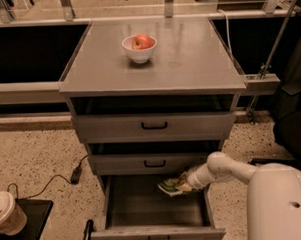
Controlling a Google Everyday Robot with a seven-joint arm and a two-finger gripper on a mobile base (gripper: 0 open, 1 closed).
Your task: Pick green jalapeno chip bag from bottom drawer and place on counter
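The bottom drawer (145, 236) is pulled open, below two shallower grey drawers. My gripper (182, 182) reaches in from the right on a white arm and is shut on the green jalapeno chip bag (169, 186), a crumpled shiny green bag. The bag hangs from the gripper above the drawer floor, near the drawer's back right. The counter (187, 55) is the flat grey top of the cabinet, well above the gripper.
A white bowl with a red apple (140, 46) stands on the counter, left of middle towards the back. A paper cup with a lid (7, 214) sits on a black tray at the lower left. A black cable (73, 175) lies on the speckled floor left of the cabinet.
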